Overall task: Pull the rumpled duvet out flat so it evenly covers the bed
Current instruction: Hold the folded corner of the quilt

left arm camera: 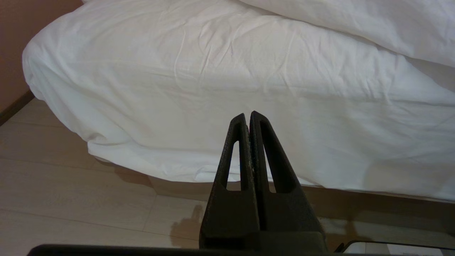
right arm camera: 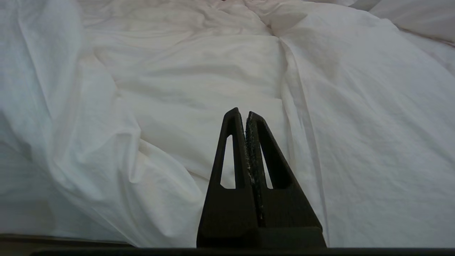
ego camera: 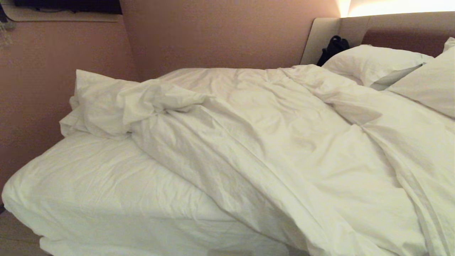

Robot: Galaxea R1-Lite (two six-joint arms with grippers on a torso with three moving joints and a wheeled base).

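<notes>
Lying bunched across the bed [ego camera: 89, 185], the duvet [ego camera: 270, 142] leaves the near left sheet corner bare; left pincer [left arm camera: 247, 115] pressed together, empty, before the mattress side; right pincer [right arm camera: 241, 113] likewise closed, empty, over the duvet's folds; pillows [ego camera: 376, 64] against the headboard [ego camera: 401, 32].

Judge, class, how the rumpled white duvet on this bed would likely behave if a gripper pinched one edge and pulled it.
The duvet lies in deep folds and bunches, so it is probably floppy: a pinched edge would likely lift alone and the rest trail. Its puffy look suggests it is light for its bulk. It may drag over the sheeted bed rather than slide freely.
</notes>
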